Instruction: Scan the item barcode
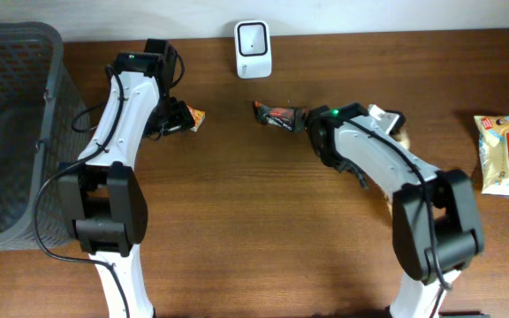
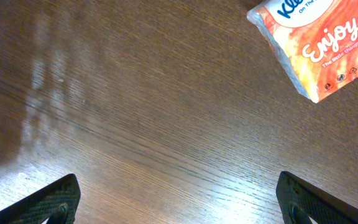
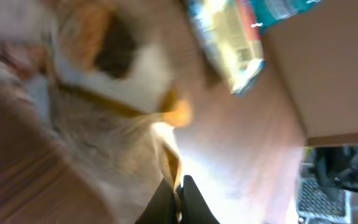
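- Barcode scanner (image 1: 253, 49), white and upright, stands at the far edge of the wooden table (image 1: 237, 221), between the two arms.
- Right gripper (image 1: 306, 121) has its fingers pinched fully together at the edge of a pale bag. A dark snack wrapper lies to the left, just in front of the scanner and a little to its right.
- Right wrist view is badly blurred. It shows the closed fingertips (image 3: 178, 193) and smeared shapes beyond them, nothing clearer.
- Left gripper (image 1: 177, 119) is spread wide and holds nothing. Its two fingertips (image 2: 61, 199) sit at the bottom corners of its wrist view, over bare wood.
- Orange tissue pack (image 2: 319, 43) lies flat on the table just beyond the left gripper.
- Dark mesh basket (image 1: 7, 132) stands at the table's left side.
- Pale yellow snack packet (image 1: 502, 155) lies near the right edge, well apart from the wrapper.
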Controlling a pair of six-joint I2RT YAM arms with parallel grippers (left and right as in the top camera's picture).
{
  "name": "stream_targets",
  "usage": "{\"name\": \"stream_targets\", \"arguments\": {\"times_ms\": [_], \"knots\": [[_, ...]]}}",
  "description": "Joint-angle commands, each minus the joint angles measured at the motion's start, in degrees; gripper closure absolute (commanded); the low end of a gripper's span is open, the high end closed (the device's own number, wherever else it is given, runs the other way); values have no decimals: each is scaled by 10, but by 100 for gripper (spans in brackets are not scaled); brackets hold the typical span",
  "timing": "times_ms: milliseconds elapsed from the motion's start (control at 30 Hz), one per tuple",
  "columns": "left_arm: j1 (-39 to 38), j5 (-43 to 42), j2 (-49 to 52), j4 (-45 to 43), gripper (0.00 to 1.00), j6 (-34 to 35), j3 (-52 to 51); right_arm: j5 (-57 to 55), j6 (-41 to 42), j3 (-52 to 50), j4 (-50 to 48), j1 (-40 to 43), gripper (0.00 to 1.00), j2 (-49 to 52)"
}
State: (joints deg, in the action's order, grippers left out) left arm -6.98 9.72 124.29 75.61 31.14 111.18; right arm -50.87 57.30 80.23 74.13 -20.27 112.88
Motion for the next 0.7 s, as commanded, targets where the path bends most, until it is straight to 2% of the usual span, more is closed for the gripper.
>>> {"name": "stream_targets", "arguments": {"times_ms": [0,133,200,233,333,400,433,533,633,667], "knots": [[0,2,-1,1,1,5,3,105,-65,-3,-30,-28,96,10],[0,2,-1,1,1,6,3,195,-65,-3,-55,-73,94,10],[0,2,-1,1,1,5,3,239,-66,-3,-63,-88,86,10],[0,2,-1,1,1,6,3,259,-66,-3,-68,-93,81,10],[0,2,-1,1,1,5,3,357,-136,17,-82,-99,57,10],[0,2,-1,1,1,5,3,418,-199,47,-81,-92,30,9],[0,2,-1,1,1,6,3,455,-241,70,-77,-85,23,8],[0,2,-1,1,1,5,3,538,-323,150,-41,-45,12,5],[0,2,-1,1,1,5,3,541,-368,204,10,5,1,1],[0,2,-1,1,1,5,3,541,-383,213,26,20,1,1]]}}
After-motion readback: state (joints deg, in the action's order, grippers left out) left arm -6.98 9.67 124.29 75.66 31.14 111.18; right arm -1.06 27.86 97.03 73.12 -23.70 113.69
